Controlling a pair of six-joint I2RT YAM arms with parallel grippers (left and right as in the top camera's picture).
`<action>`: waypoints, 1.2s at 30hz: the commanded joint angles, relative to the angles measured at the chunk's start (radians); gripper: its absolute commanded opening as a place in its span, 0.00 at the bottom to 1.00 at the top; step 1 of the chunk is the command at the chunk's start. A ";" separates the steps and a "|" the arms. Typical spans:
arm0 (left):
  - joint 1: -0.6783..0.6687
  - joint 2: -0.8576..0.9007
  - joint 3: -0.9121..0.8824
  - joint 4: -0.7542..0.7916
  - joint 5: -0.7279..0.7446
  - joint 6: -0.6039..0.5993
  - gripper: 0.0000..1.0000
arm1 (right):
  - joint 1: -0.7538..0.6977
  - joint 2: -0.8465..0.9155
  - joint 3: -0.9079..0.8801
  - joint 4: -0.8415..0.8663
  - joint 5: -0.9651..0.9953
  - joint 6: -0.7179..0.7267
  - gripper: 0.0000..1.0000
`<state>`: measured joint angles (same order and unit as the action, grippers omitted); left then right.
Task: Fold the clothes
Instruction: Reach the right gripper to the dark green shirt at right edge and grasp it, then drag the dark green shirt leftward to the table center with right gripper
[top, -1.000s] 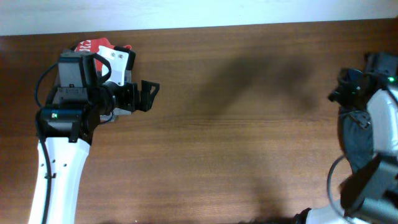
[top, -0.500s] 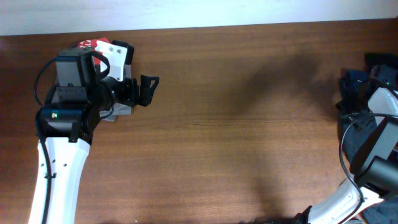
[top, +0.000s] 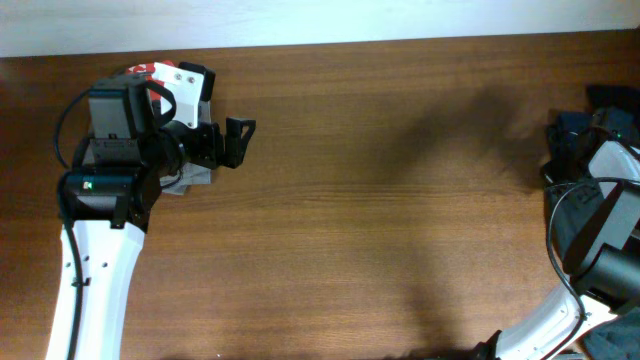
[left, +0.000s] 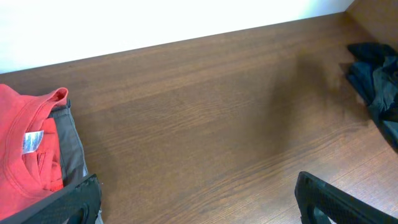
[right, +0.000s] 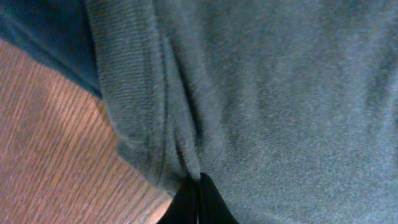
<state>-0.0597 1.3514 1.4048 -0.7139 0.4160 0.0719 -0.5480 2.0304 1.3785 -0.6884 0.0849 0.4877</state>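
The desk (top: 380, 230) is one big wood surface, with plenty of room in the middle. The dark T-shirt (right: 261, 93) is bunched up at the far right edge, right under the right arm. It's a crumpled heap, not laid out at all.

Over on the far left there's a folded red tee (left: 25, 149) on a grey garment (left: 69, 146), which isn't part of this job. The left gripper (top: 242, 143) hovers just beside that stack, jaws wide, holding nothing. The right gripper (right: 194, 198) has its jaws pinched tight on a ridge of the T-shirt's fabric, near an edge by the look of it.

My take: this is the grab-and-drag bit. Lift just enough to clear the desk and pull toward the middle. Make sure only one layer is pinched, or the shirt comes along as a ball. A darker blue cloth (right: 43, 37) sits right beside the pinch, so watch that it doesn't ride along.
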 joint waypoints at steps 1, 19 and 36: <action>0.002 0.008 0.024 0.008 0.018 0.019 0.99 | 0.006 -0.082 0.015 -0.005 -0.074 -0.066 0.04; 0.004 0.008 0.024 0.029 0.006 0.019 0.99 | 0.665 -0.332 0.015 0.022 -0.467 -0.170 0.04; 0.003 0.008 0.024 -0.017 0.011 0.019 0.99 | 0.695 -0.348 0.015 0.014 -0.181 -0.180 0.72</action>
<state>-0.0597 1.3521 1.4048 -0.7216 0.4156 0.0746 0.2996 1.7309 1.3800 -0.6228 -0.1661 0.2413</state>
